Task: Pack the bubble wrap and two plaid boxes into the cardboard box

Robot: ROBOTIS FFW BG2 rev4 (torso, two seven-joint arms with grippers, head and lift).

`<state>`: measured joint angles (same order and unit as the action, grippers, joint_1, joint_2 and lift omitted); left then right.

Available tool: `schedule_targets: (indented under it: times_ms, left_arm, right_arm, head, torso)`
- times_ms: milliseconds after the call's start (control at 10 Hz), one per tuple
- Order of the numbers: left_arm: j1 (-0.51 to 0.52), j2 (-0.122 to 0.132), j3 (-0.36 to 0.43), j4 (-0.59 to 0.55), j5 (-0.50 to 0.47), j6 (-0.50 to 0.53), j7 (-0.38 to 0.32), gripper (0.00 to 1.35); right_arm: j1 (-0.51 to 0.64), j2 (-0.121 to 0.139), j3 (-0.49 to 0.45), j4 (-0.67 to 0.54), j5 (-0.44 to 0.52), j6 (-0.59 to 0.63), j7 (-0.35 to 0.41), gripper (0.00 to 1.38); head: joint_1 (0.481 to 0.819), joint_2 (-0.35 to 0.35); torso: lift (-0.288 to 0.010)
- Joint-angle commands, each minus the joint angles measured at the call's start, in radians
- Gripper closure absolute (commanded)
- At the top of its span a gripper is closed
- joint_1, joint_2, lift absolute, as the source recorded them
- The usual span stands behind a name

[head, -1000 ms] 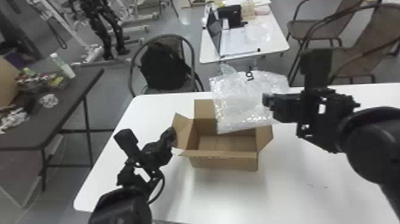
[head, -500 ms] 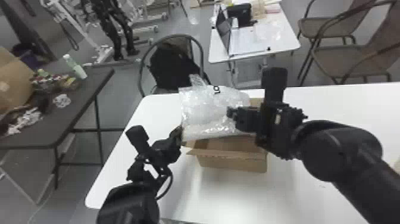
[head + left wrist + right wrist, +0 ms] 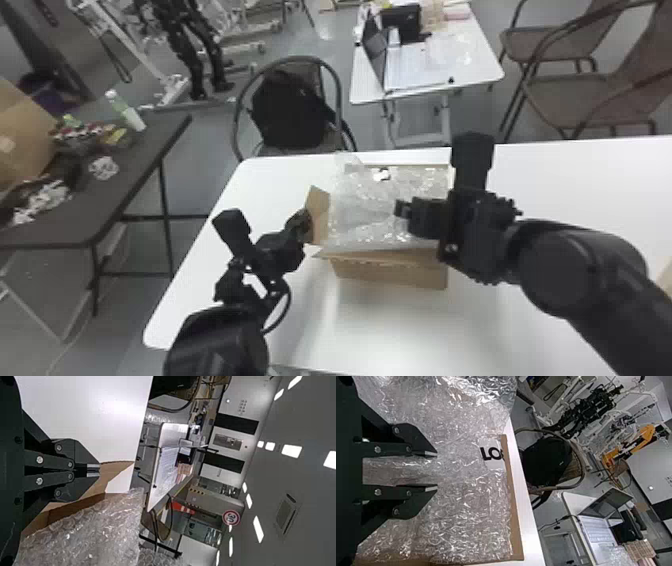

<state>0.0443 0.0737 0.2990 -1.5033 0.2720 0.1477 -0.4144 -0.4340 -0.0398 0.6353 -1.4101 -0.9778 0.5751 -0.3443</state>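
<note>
Clear, crinkled bubble wrap (image 3: 365,215) lies across the brown cardboard box's (image 3: 390,274) opening – black lettering on a white label (image 3: 495,458) shows there. Over it, the black right gripper (image 3: 400,208) has fingers parted; the black left gripper's (image 3: 303,220) are together by a flap (image 3: 320,212).
</note>
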Motion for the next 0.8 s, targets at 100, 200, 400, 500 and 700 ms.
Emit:
schedule_targets:
  times_ms: [100,200,400,500,700]
  left_arm:
    - [0.000,0.000,0.000,0.000,0.003,-0.005,0.000,1.21]
    - [0.003,-0.002,0.000,0.000,0.004,-0.008,0.000,1.21]
    - [0.014,-0.015,0.012,-0.005,0.006,-0.019,0.002,1.21]
    - [0.020,-0.025,0.020,-0.006,0.012,-0.034,0.002,1.21]
    - [0.028,-0.029,0.020,-0.008,0.018,-0.045,0.002,1.21]
  right_arm:
    - [0.026,0.012,-0.082,-0.076,0.117,0.043,0.039,0.02]
    - [0.046,0.020,-0.143,-0.125,0.180,0.085,0.077,0.10]
    - [0.100,0.023,-0.287,-0.265,0.361,0.172,0.191,0.14]
    - [0.158,0.012,-0.359,-0.362,0.498,0.163,0.286,0.14]
    - [0.307,-0.023,-0.467,-0.478,0.669,-0.018,0.464,0.14]
  head:
    - [0.695,0.350]
    - [0.695,0.350]
    - [0.695,0.350]
    - [0.693,0.350]
    - [0.676,0.310]
  torso:
    - [-0.071]
    - [-0.071]
    - [-0.071]
    - [-0.071]
    - [-0.071]
